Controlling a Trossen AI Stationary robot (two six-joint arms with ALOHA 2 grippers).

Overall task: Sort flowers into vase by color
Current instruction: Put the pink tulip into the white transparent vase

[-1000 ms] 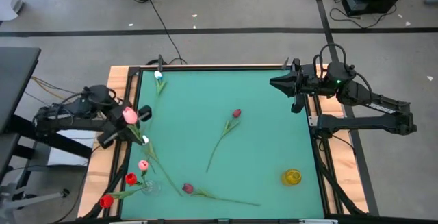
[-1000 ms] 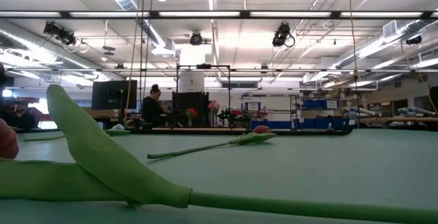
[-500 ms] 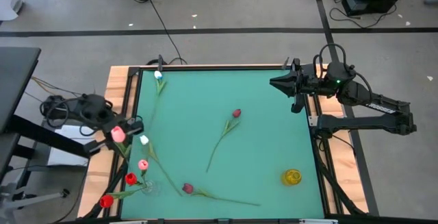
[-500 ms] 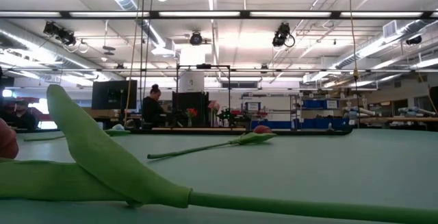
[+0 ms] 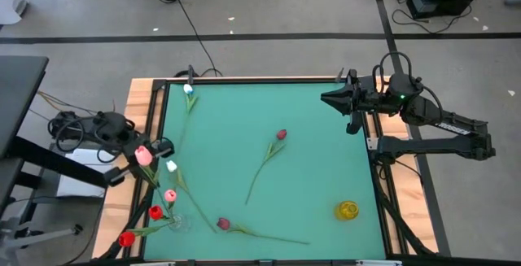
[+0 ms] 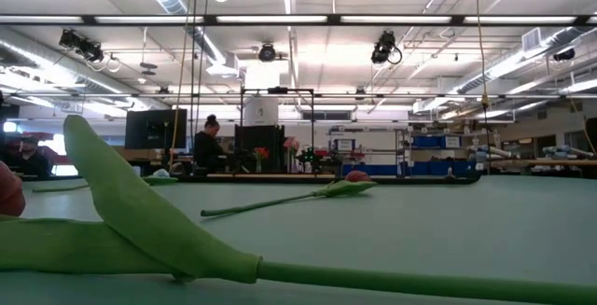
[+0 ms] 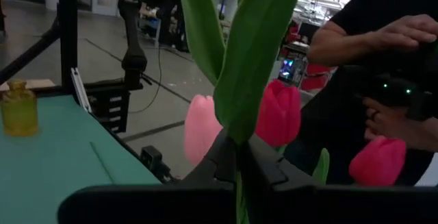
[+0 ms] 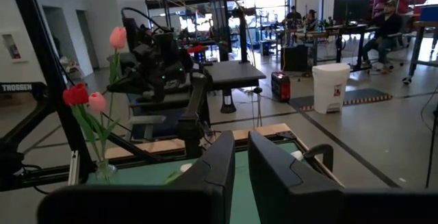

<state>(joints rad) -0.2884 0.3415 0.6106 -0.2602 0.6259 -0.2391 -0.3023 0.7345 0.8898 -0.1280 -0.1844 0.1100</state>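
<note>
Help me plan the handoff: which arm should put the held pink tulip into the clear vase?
Left: its end effector already grips the pink tulip near the clear vase; the right end effector waits far off.

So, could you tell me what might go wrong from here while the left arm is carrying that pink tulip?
The left gripper holds a pink tulip by its stem at the table's left edge, beside the clear vase that already holds tulips; lowering it could knock those stems or tip the vase. The grip is on a thin stem, so it might slip or twist. The right gripper waits at the far right edge.
</note>
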